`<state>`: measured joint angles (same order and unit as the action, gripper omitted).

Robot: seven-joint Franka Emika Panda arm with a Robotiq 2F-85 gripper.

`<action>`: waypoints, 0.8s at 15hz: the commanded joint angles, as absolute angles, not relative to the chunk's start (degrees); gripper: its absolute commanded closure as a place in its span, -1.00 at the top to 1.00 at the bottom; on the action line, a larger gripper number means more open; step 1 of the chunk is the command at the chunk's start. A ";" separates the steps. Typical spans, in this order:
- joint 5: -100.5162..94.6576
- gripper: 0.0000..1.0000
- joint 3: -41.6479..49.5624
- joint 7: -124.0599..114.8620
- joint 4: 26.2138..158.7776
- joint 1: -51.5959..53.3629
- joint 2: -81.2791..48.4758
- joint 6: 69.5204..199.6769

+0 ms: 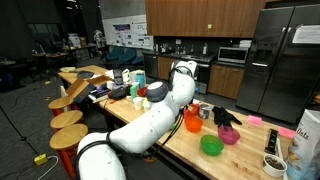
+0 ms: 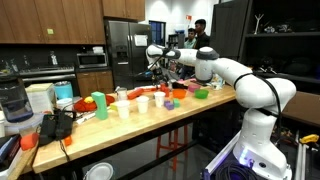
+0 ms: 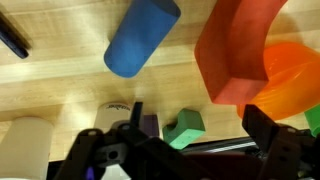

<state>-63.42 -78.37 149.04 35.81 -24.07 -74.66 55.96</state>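
The hand (image 3: 193,118) stands wide open over the table (image 3: 60,85) and holds nothing. In the wrist view a small green block (image 3: 185,127) lies on the table between its fingers, with a purple piece (image 3: 150,126) just beside it. Close around them are a blue cylinder (image 3: 140,36), a red block (image 3: 238,55) with an orange bowl (image 3: 295,80) beside it, a white cup (image 3: 116,108) near one finger, and a black pen (image 3: 12,40) at the corner. In one of the exterior views the green block can be picked out. Both show the arm (image 1: 150,125) reaching across the crowded table, and further along it a green bowl (image 1: 211,146) and what may be a pink bowl (image 1: 229,135).
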 commanded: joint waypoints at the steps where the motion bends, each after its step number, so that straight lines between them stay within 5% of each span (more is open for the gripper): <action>1: -64.04 1.00 -80.28 149.04 34.50 -23.80 -75.47 52.89; 12: -63.84 1.00 -80.59 149.05 32.39 -22.97 -75.59 48.88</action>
